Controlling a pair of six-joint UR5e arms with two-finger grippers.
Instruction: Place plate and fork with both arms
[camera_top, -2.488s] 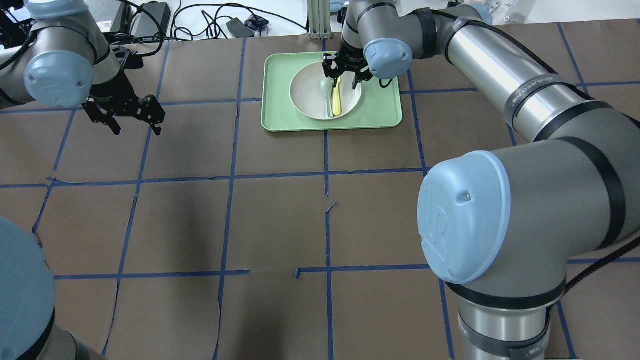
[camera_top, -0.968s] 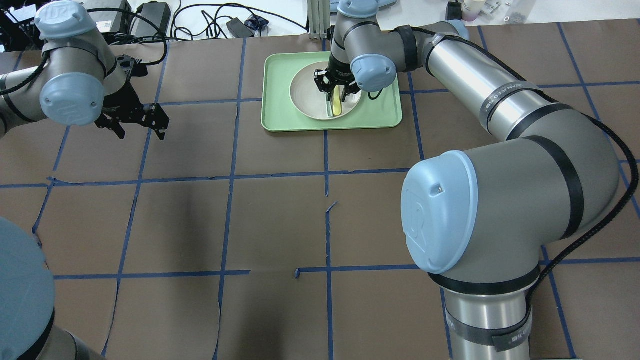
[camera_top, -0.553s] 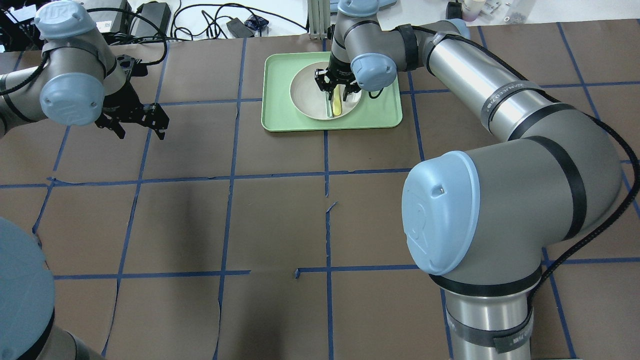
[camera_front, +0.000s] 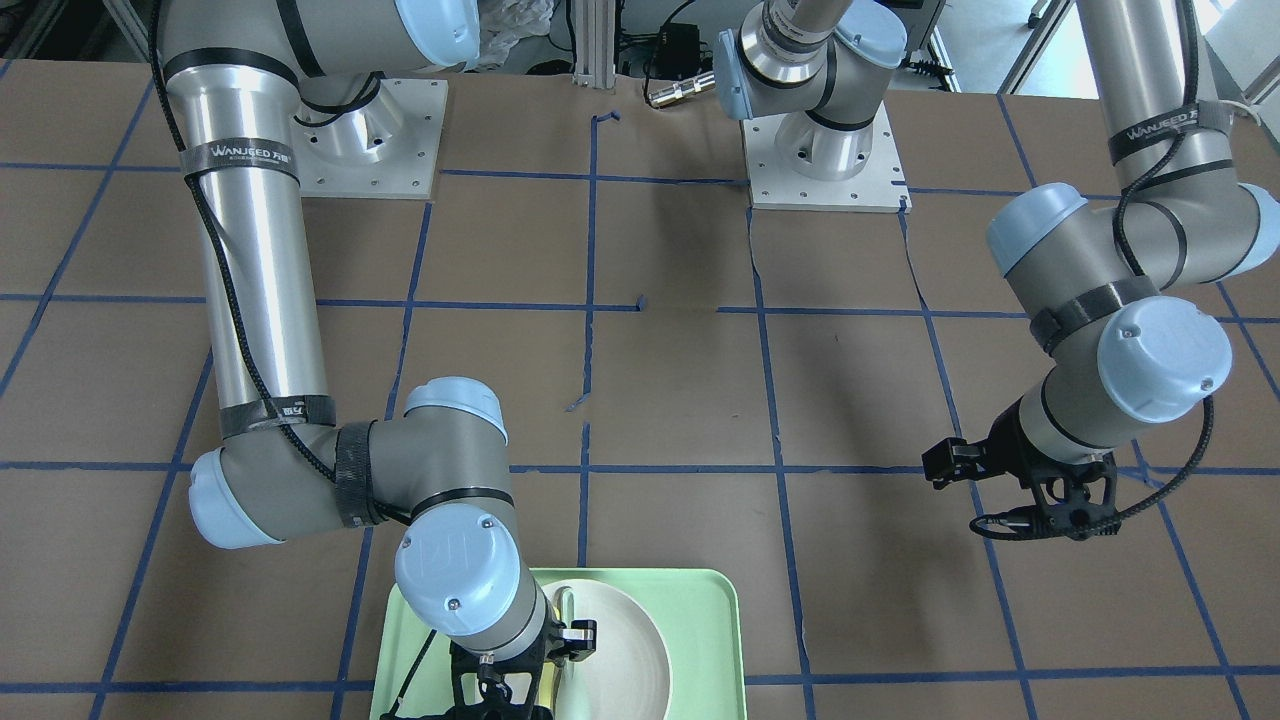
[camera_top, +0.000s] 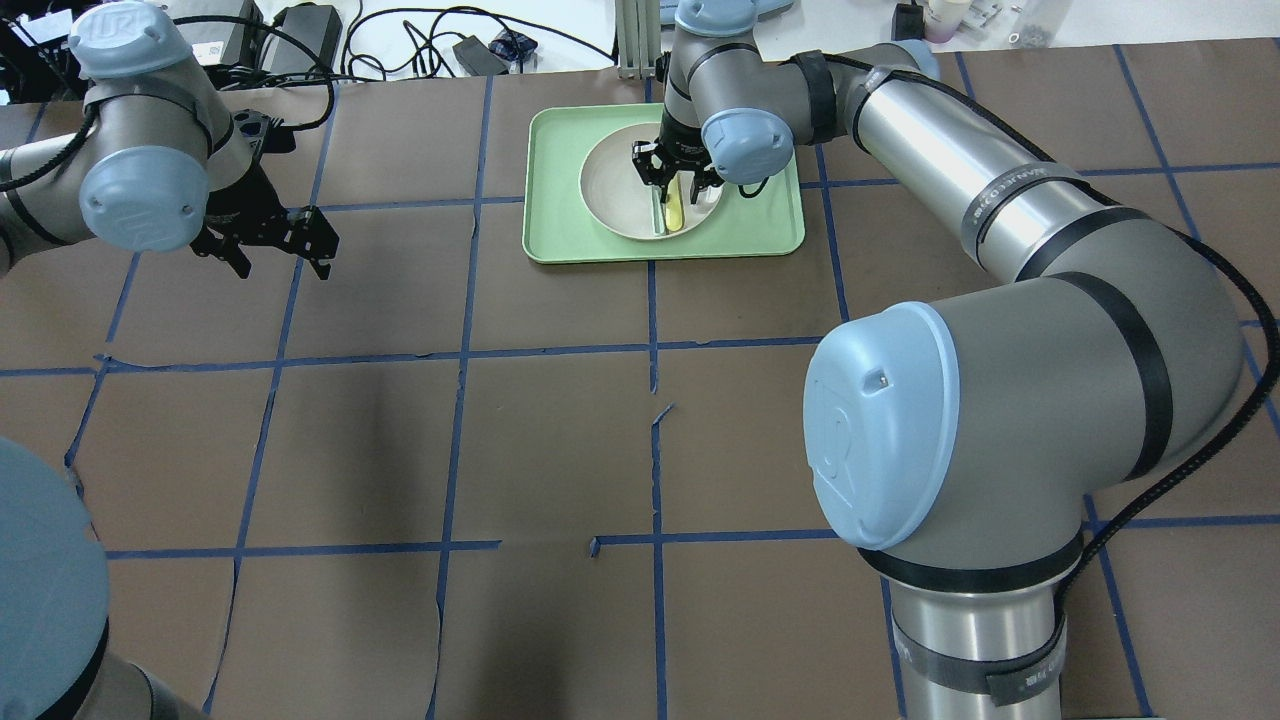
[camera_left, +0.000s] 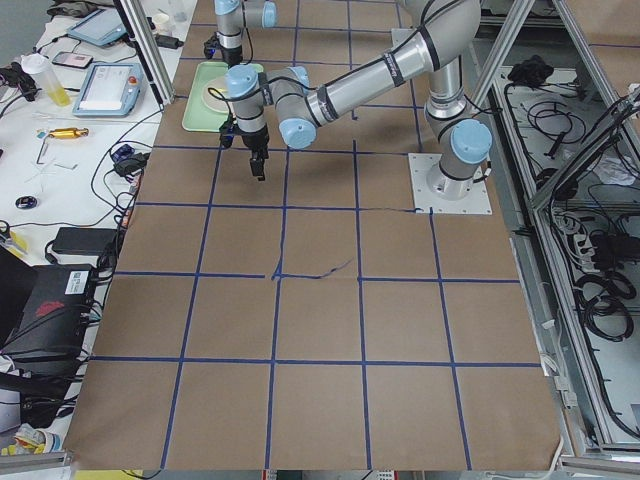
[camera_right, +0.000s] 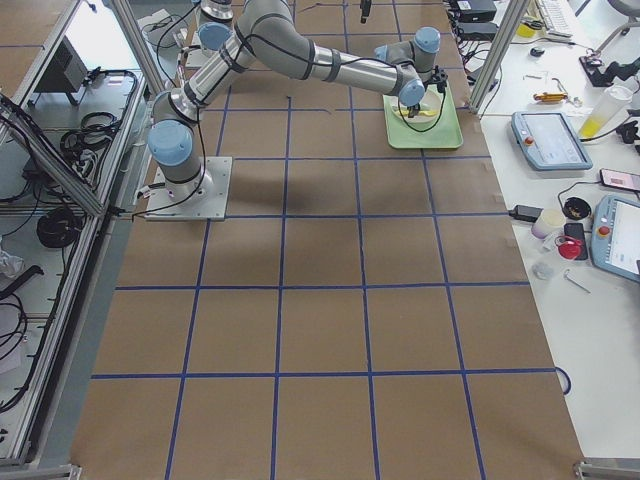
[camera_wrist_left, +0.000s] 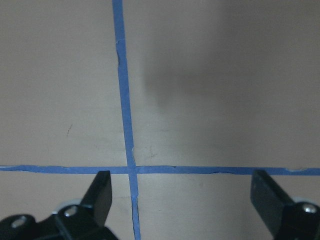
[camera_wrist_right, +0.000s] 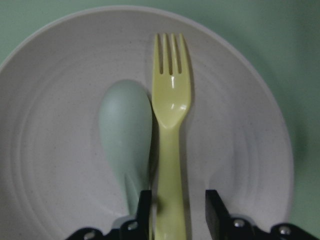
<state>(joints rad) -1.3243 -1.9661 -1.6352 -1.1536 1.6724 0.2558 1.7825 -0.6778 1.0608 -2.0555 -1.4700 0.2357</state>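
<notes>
Bench (camera_top: 400, 400): brown paper gridded with blue tape is seen across every view but the right wrist view, and everything is carried on it.
Right arm (camera_top: 1000, 190): it is stretched to the upper centre of the overhead view, so that its wrist is held low over the tray.
Left arm (camera_top: 140, 190): it is held at the upper left of the overhead view, well apart from the tray, probably so that it is kept out of the way until the plate is wanted.
Tray (camera_top: 560, 235): a mint-green rectangle is set at the upper centre, and the plate is carried in it.
Plate (camera_top: 605, 190): it is laid flat in the tray, near the middle, with both utensils lying in it.
Left fingers (camera_wrist_left: 102, 187): they are spread wide over a tape crossing with nothing held between them.
Right fingers (camera_wrist_right: 214, 205): they are set narrowly astride the fork's handle. One is wedged between the fork and the spoon, and a gap is left at the other, so no grip is judged to be made yet.
Fork (camera_wrist_right: 170, 125): the yellow fork is laid at the plate's centre, tines toward the top of the right wrist view.
Spoon (camera_wrist_right: 125, 125): the pale grey-green spoon is laid just beside the fork, on its left. A tight approach is therefore needed so that only the fork is taken.
</notes>
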